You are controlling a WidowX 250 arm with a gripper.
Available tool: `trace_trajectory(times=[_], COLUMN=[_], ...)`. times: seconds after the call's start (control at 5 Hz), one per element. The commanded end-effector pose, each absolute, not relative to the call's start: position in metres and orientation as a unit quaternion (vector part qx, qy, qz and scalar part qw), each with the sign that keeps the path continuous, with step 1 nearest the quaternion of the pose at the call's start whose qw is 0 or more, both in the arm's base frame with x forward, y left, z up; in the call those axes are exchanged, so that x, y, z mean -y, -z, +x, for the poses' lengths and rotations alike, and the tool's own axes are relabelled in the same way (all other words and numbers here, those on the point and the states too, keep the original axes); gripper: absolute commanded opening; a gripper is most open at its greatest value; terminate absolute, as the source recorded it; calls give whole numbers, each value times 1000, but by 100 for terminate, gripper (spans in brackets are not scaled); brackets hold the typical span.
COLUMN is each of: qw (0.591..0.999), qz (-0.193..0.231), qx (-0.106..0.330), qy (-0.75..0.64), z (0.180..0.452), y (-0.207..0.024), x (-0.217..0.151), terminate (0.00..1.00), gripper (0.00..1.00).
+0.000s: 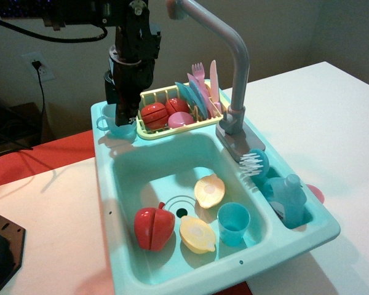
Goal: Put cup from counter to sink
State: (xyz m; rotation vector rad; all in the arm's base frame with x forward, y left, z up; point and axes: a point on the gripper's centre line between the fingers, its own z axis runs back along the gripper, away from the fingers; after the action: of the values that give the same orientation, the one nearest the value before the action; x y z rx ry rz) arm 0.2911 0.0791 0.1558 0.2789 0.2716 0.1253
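Note:
The small light-blue cup (115,127) stands upright on the turquoise counter (101,144) at the sink unit's back left corner, its loop handle pointing left. My black gripper (123,114) hangs straight down over the cup, with one fingertip (125,117) reaching into or just behind the rim. The dark fingers merge together, so I cannot tell how the jaws stand. The sink (129,175) is the deep turquoise basin in front of the cup, with a round drain mark (181,212) and a tall grey faucet (237,74).
In the basin lie a red cut fruit (154,228), two yellow lemon halves (197,234), and a brighter blue tumbler (234,224). A yellow dish rack (149,131) with toy food and cutlery stands right of the cup. A blue bottle (288,198) and a brush (253,162) sit in the right compartment.

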Motion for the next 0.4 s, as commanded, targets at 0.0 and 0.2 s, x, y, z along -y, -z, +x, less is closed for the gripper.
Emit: trace_trajectory(times=[0.0,0.2], qw=[979,981], qz=[138,133], qx=[-135,-127], qy=[-62,-63], z=[291,297], y=[-156,-154], x=[-79,-64], terminate=[0,0], gripper=[100,100])
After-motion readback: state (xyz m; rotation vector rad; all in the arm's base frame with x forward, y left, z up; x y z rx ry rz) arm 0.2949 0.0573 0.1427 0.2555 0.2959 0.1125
